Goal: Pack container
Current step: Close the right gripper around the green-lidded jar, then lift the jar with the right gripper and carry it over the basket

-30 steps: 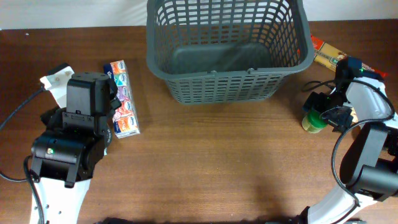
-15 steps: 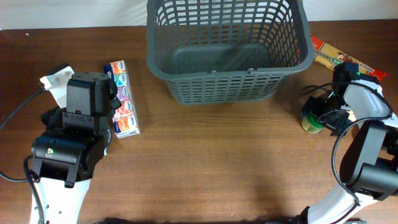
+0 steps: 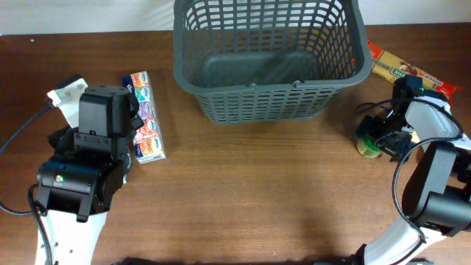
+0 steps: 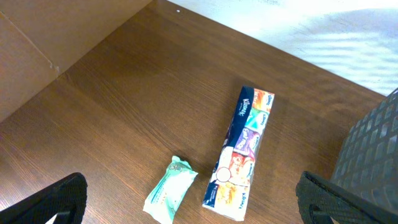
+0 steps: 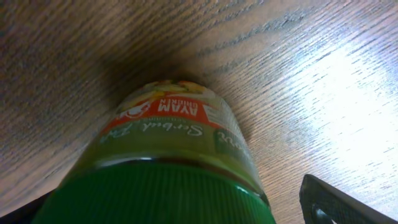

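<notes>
**Container.** The container (image 3: 257, 103) stands upright at the middle of the bench's (image 3: 257, 199) far edge. Its solid base shows through the open top. It is well apart from both tools.

**Left tool.** The left tool (image 4: 189, 182) hangs above the bench near the left edge with its jaws spread wide and nothing between them. In the left wrist view, 2 items lie on the bench below it:
- A long tissue multipack (image 4: 239, 155) lies flat, pointing roughly towards the far edge.
- A small green-and-white packet (image 4: 169, 196) lies just beside the multipack, on the side towards the left edge, with a narrow gap between them.

In the overhead view the multipack sits between the left arm and the container, clear of the container's near-left corner.

**Right tool.** The right tool (image 3: 381, 141) is low at the right edge of the bench, at a jar (image 5: 168, 124) with a green lid and a red-banded label. The jar stands upright on the bench. The tool's 2 fingers stand on either side of the lid. A strip of bench shows between the lid and the finger in the lower right of the right wrist view, so the jaws are apart and not clamped.

**Other item.** An orange packet (image 3: 397, 68) lies flat near the far right corner, beyond the jar and just beside the container's right wall.
</notes>
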